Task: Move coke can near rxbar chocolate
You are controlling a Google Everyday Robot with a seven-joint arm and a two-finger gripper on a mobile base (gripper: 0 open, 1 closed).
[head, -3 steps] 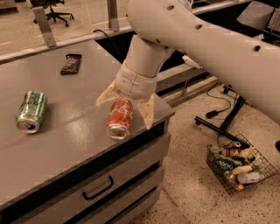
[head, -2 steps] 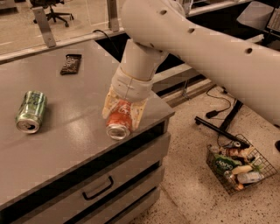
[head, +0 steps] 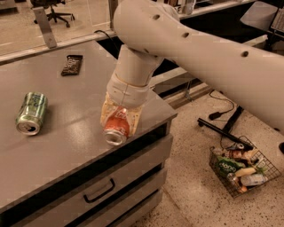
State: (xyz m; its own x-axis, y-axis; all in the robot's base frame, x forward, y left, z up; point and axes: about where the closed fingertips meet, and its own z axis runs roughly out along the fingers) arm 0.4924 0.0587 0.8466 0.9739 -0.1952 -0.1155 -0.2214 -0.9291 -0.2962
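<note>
The coke can (head: 116, 127) is red-orange with a silver top, tilted on its side on the grey table (head: 66, 142) near its front right corner. My gripper (head: 120, 116) reaches down from the white arm and is shut on the can, a pale finger on each side of it. The rxbar chocolate (head: 72, 64), a flat dark wrapper, lies at the back of the table, well behind and left of the gripper.
A green can (head: 32, 112) lies on its side at the table's left. The table has drawers (head: 100, 190) below its front edge. A wire basket (head: 242, 167) of items sits on the speckled floor at right. An office chair (head: 52, 9) stands far back.
The fingers have closed in on the coke can. The gripper and can have shifted slightly left.
</note>
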